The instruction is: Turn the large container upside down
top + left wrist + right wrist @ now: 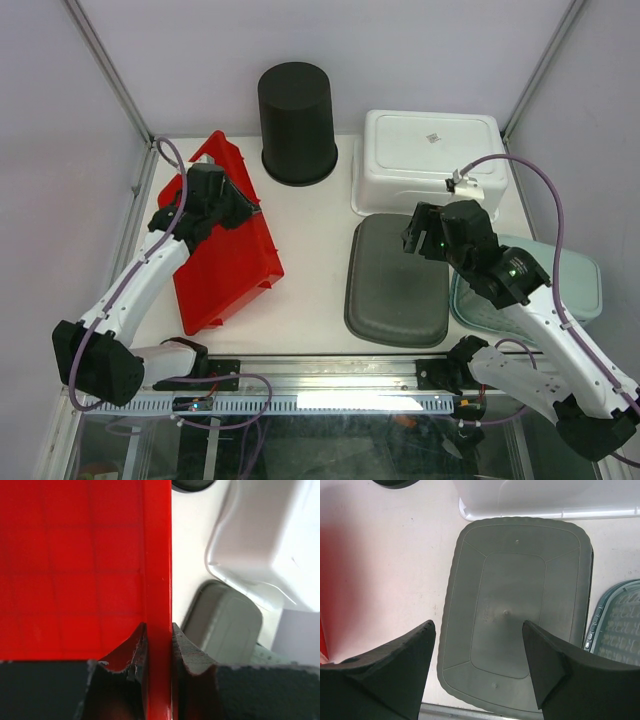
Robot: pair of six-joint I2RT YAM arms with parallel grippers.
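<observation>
Red bin (230, 260) sits at the left of the tabletop (310, 230), one long side apparently lifted; I take it for the large container.

Left tool (240, 208): closed down on the bin's thin side wall, one finger on each face. Right tool (476, 630): spread wide, holding nothing, above the grey tub (398, 280).

Handling, by judgement: hard moulded plastic, light, stiff and glossy. A one-edge pinch could let it swivel or slip. The best hold looks to be mid-wall at the rim, as now.

Count: five containers.
- one red bin
- one black bucket (297, 120)
- one white tub (430, 160)
- one grey tub
- one teal tub (580, 280), partly under the right arm

Arms: two.
</observation>
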